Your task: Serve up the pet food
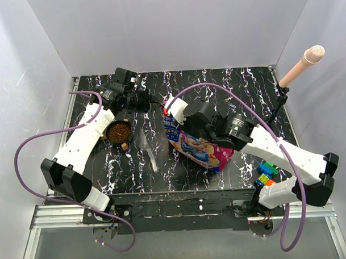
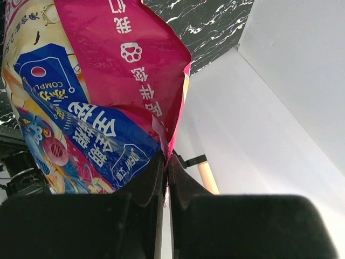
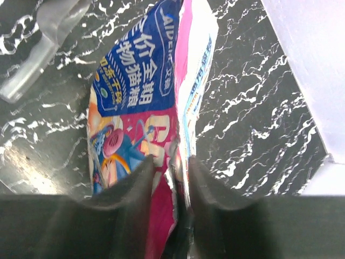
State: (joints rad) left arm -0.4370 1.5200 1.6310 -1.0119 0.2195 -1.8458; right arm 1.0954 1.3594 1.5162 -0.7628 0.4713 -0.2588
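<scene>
The magenta-and-blue cat food bag is held tilted over the dark marble table, its top end pointing to the back left. My left gripper is shut on the bag's magenta top edge, with the jaws pressed together on the foil. My right gripper is closing on the bag's torn side edge; foil sits between its fingers. A dark bowl left of the bag holds brown kibble.
A clear plastic scoop lies between the bowl and the bag and shows in the right wrist view. Colourful toy blocks sit at the right front. A pink-tipped pole on a stand is at the back right. White walls enclose the table.
</scene>
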